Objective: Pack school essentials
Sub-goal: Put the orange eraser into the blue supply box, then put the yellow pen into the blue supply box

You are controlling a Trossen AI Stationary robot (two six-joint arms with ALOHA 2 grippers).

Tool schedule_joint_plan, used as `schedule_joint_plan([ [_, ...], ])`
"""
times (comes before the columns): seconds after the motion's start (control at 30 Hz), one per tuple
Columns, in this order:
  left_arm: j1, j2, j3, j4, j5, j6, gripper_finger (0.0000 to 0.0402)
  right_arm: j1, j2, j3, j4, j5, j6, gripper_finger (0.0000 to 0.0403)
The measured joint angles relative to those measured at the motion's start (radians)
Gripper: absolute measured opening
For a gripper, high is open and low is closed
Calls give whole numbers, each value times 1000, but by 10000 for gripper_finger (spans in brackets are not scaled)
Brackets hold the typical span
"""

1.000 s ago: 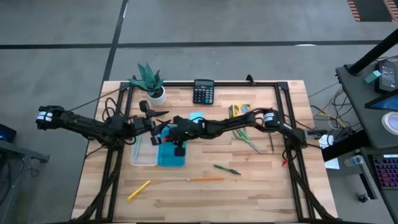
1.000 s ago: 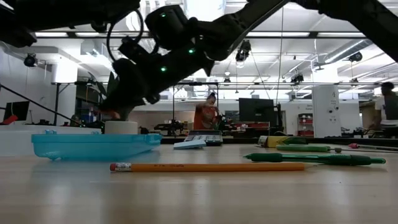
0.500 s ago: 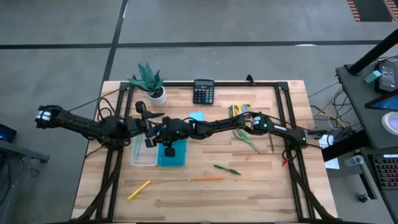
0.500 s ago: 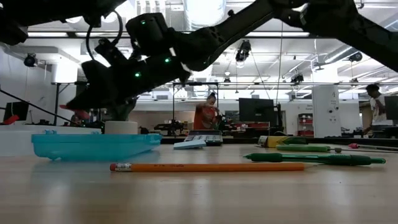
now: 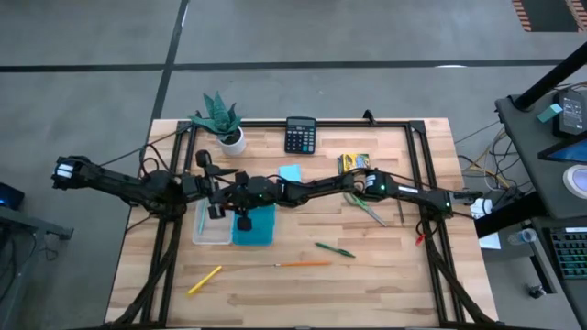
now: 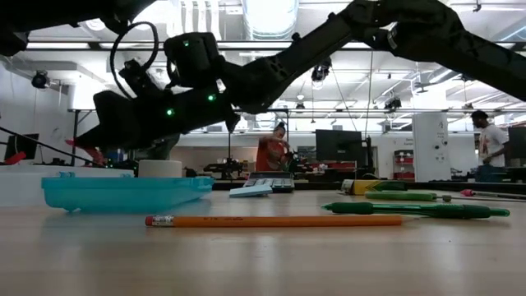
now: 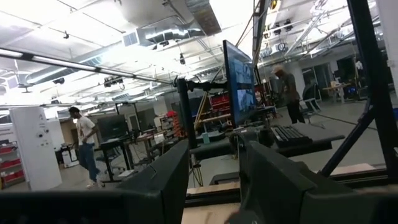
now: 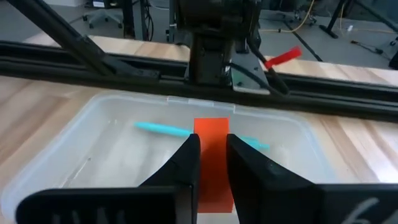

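In the right wrist view my right gripper (image 8: 212, 163) is shut on the red eraser (image 8: 211, 140), above the clear box (image 8: 112, 155), where a teal pen (image 8: 163, 128) lies. In the high view it (image 5: 220, 209) hovers over the box (image 5: 209, 229), beside the teal lid (image 5: 257, 226). My left gripper (image 7: 214, 186) is open and holds nothing, raised at the box's left side (image 5: 207, 183). On the table lie an orange pencil (image 5: 303, 264), a green pen (image 5: 335, 249), a yellow pencil (image 5: 204, 280), scissors (image 5: 364, 207), a crayon box (image 5: 352, 162) and a blue sticky-note pad (image 5: 290, 171). My right gripper pinches the red eraser between its two fingers (image 8: 183, 163), which sit on its two long sides (image 8: 211, 186). The fingers slant down from the table's right side. The eraser is lifted clear above the open box, and its free end (image 8: 211, 124) sticks out past the fingertips.
A calculator (image 5: 300, 135) and a white-potted plant (image 5: 220, 119) stand at the far edge. The black frame rails (image 5: 417, 174) run along both sides of the table. People move about in the room behind (image 6: 271, 152).
My right gripper has carried the eraser toward the table's left edge, from over the teal lid to over the clear box, staying raised and shut. My left gripper has drawn back a little toward the left edge.
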Motion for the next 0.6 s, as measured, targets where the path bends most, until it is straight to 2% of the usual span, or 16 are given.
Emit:
schedule_joint_plan([
  [0.37,0,1,0,-7,0,1,146,-2,18,-1,17,1,31,141],
  [0.6,0,2,0,-8,0,1,146,-4,17,-1,17,1,29,172],
])
